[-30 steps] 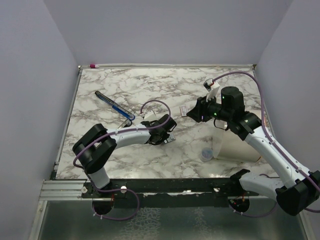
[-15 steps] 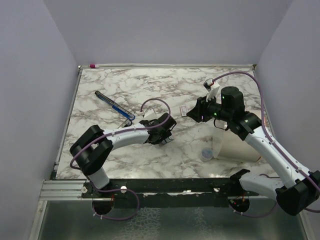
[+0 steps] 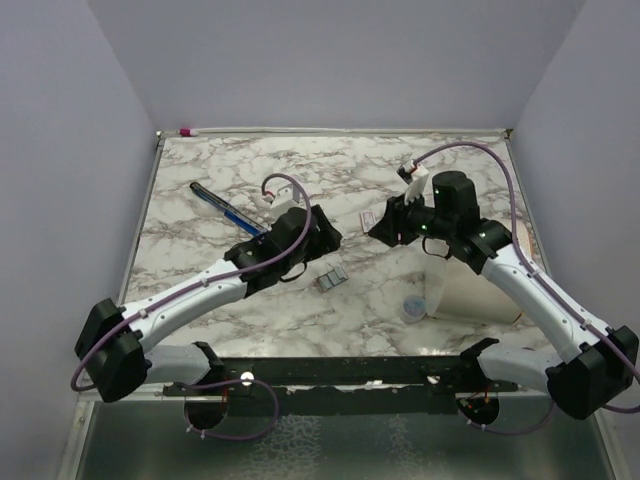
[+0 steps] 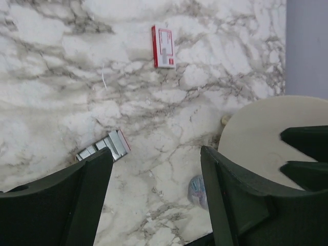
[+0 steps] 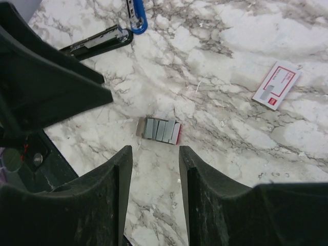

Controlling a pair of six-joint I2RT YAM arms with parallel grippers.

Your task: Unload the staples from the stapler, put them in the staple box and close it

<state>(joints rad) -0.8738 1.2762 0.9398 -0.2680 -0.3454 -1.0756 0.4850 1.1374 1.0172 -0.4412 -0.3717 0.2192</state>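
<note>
Both jaws apart, empty; what look like staples (image 5: 161,130) lie on marble (image 5: 246,31)

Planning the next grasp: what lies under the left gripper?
Bare marble table, with the staples showing next to one finger. Anything directly beneath the fingers is covered.

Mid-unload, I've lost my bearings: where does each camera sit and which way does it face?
Top external: above and behind the robot, looking down on the marble table; the left arm and right arm show.
Left wrist: on the left arm, looking down past the open left gripper at the staples.
Right wrist: on the right arm, looking down past the open right gripper at the staples.
Shared: all three see the staples and the white card.
</note>
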